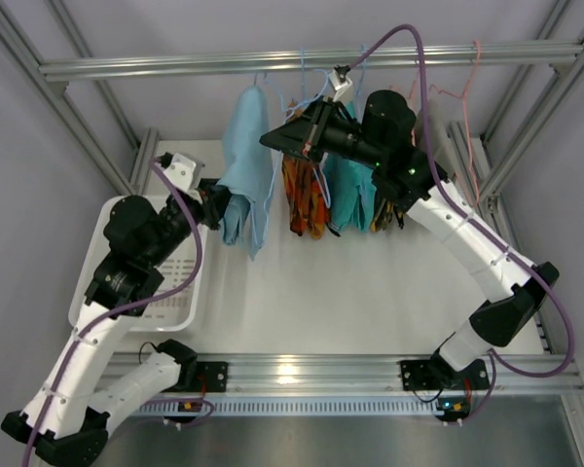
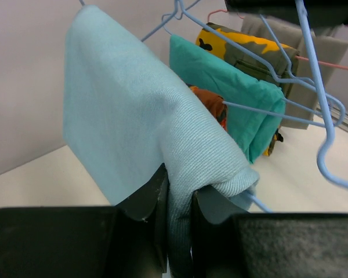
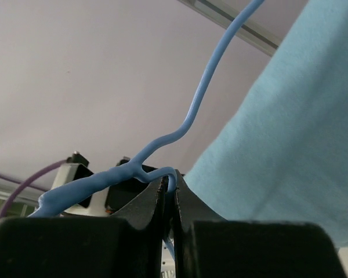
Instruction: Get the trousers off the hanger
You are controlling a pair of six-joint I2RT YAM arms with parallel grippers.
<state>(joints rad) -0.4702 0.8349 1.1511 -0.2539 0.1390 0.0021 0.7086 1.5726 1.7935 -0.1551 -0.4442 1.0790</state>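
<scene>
The light sky-blue trousers [image 1: 246, 161] hang folded over a thin light blue wire hanger [image 3: 204, 87] on the top rail. My left gripper [image 1: 224, 206] is shut on the lower fold of the trousers [image 2: 127, 110]; in the left wrist view the cloth is pinched between its fingers [image 2: 158, 200]. An end of the hanger wire [image 2: 258, 203] pokes out under the fold. My right gripper [image 1: 270, 139] is shut on the hanger; in the right wrist view the wire runs down between its fingertips [image 3: 170, 188], with the trousers [image 3: 290, 145] just to the right.
An orange-patterned garment [image 1: 306, 199] and a darker teal one [image 1: 351, 190] hang right of the trousers, with more clothes and pink hangers [image 1: 470, 92] further right. The metal rail [image 1: 175, 66] spans the back. A white basket [image 1: 105, 233] sits on the table at left.
</scene>
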